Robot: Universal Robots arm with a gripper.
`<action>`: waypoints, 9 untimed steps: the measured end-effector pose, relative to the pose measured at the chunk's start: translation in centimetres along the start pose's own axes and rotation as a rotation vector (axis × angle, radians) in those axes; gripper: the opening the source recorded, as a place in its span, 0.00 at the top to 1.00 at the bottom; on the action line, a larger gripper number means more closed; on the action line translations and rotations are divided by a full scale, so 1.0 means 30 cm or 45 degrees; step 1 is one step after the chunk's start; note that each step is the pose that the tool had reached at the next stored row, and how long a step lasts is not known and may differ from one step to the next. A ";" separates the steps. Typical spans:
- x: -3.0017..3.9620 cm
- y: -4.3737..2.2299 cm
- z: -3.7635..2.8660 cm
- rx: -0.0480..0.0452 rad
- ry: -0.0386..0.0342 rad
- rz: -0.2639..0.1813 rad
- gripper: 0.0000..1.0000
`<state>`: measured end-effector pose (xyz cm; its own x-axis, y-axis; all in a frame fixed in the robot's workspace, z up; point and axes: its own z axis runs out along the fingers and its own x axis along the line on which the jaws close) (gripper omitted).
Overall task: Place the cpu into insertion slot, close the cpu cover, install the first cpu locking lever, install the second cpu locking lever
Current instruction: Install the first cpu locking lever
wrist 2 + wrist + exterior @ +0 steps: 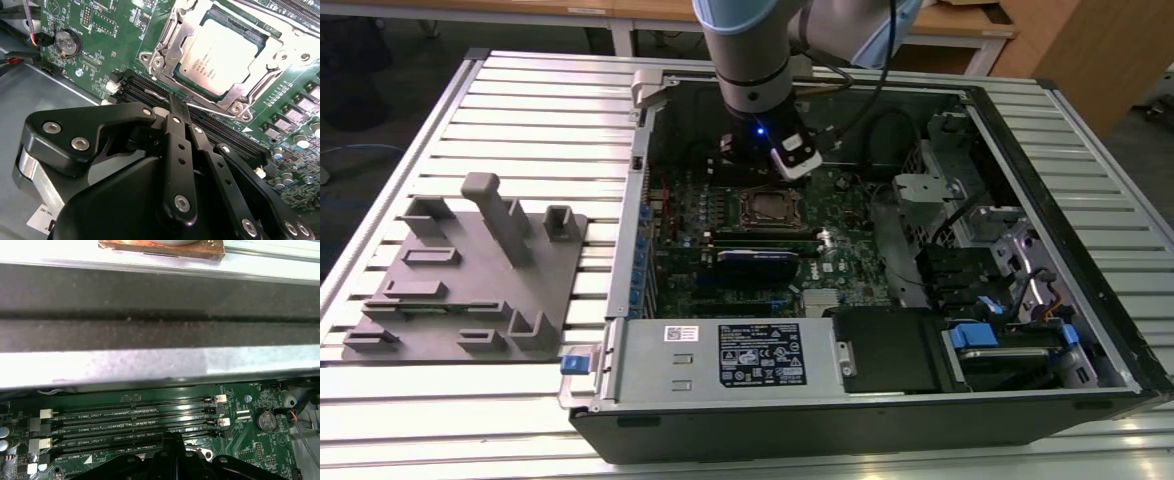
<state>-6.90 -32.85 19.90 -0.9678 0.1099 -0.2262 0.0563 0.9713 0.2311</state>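
The cpu, a flat square chip with a dull silver top, lies in the insertion slot on the green board. The cpu cover, a silver frame with a square cut-out, lies flat around the chip. A thin metal lever rod runs along the socket's near edge. My gripper is shut, its black fingers pressed together, and the tips hover just beside that rod and the socket's corner. In the exterior view the gripper hangs just behind the socket inside the open computer case.
Long black memory slots and a coin battery lie by the fingertips, under the case's wall. A grey power supply fills the case's front. A grey fixture plate sits at the exterior view's left on the slatted table.
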 end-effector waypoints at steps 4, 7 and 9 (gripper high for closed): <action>0.001 0.009 0.003 0.003 -0.0026 0.011 0.90; 0.003 0.016 0.007 0.007 -0.0042 0.016 0.90; 0.003 0.016 0.008 0.013 -0.0051 0.015 0.90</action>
<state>-6.90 -32.31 19.76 -0.9661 0.1225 -0.2273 0.0706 0.9721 0.2238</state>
